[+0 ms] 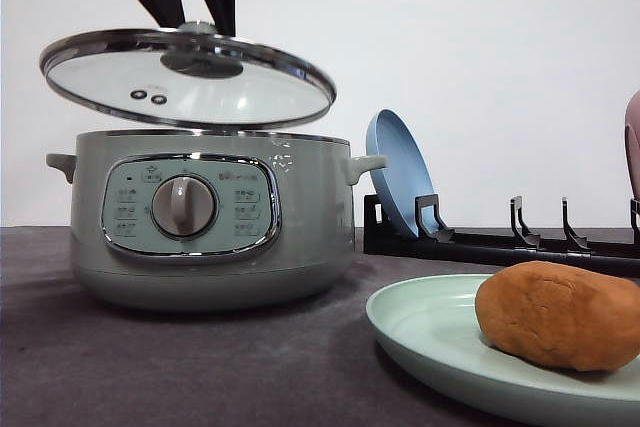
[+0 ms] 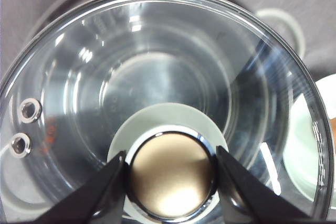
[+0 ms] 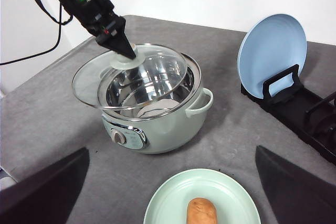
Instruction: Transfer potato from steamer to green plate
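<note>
The potato [image 1: 560, 312] [image 3: 201, 212] lies on the green plate [image 1: 430, 332] [image 3: 168, 203] at the front right of the table. The steamer [image 1: 300, 237] [image 3: 173, 129] stands uncovered at the left. Its glass lid [image 1: 250, 87] [image 2: 157, 66] [image 3: 86, 85] hangs tilted just above the pot. My left gripper [image 1: 205, 17] [image 2: 170, 174] [image 3: 123, 48] is shut on the lid's knob. My right gripper [image 3: 171, 150] is open high over the plate and steamer, its fingers [image 3: 47, 192] wide apart with nothing between them.
A blue plate [image 1: 395, 172] [image 3: 273, 51] stands upright in a black dish rack [image 1: 500, 242] [image 3: 299, 103] behind the green plate. A pale round insert [image 3: 155, 109] lies in the steamer's bottom. Grey cloth covers the table [image 3: 52, 114].
</note>
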You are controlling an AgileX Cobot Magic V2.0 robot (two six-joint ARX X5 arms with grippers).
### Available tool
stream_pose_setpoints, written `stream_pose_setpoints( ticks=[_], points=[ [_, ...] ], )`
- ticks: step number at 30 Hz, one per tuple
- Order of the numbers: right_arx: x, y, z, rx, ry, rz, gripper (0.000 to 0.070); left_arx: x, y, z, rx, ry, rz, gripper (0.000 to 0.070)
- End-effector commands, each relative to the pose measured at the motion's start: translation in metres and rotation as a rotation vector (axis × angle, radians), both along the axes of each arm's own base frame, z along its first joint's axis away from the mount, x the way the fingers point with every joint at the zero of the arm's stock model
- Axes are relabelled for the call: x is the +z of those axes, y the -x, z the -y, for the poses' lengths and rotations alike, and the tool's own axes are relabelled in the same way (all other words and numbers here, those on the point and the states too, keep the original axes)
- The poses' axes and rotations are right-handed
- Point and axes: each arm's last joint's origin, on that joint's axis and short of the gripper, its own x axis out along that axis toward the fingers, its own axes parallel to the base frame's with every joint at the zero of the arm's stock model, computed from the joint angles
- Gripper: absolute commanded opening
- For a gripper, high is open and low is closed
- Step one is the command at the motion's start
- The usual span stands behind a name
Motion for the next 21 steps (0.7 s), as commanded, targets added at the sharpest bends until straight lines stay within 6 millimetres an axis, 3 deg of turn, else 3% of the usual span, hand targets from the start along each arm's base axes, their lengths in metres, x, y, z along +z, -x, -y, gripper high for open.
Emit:
stream_pose_setpoints(
  ticks=[1, 12, 21],
  points=[
    [0.004, 0.001, 0.0, 0.0, -0.017, 0.007, 0.0641, 0.007, -0.001, 0.003, -0.012, 0.028, 0.057, 0.0],
    [0.004, 0.001, 0.0, -0.001, -0.019, 0.006, 0.0641, -0.011, -0.009, 0.007, -0.024, 0.022, 0.057, 0.0],
    [0.004, 0.001, 0.0, -0.001, -0.018, 0.006, 0.0641, -0.012, -0.012, 0.009, -0.027, 0.034, 0.086, 0.0]
  ],
)
